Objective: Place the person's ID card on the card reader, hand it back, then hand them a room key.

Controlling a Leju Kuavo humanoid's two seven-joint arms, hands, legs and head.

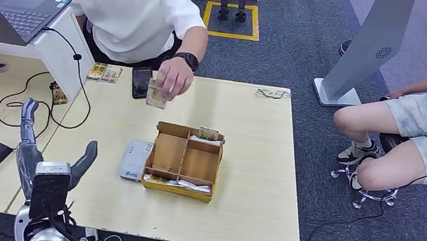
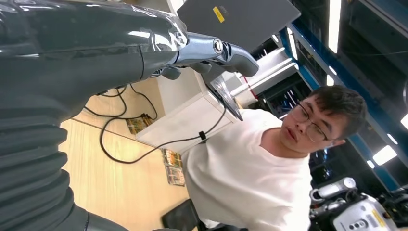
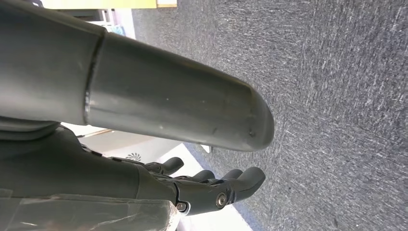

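Head view has the left robot hand [image 1: 44, 150] raised at the table's [image 1: 255, 161] near edge, fingers spread, holding nothing. Right robot hand [image 3: 211, 185] hangs over carpet, empty, fingers loosely extended. Beyond sits the card reader [image 1: 135, 159], then the person's hand [image 1: 173, 78] holding the ID card [image 1: 155, 97].

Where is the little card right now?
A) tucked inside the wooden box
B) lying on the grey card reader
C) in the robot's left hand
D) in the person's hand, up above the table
D: the person's hand holds the card above the table, while the robot's left hand holds nothing and the card reader beside the wooden box is bare.
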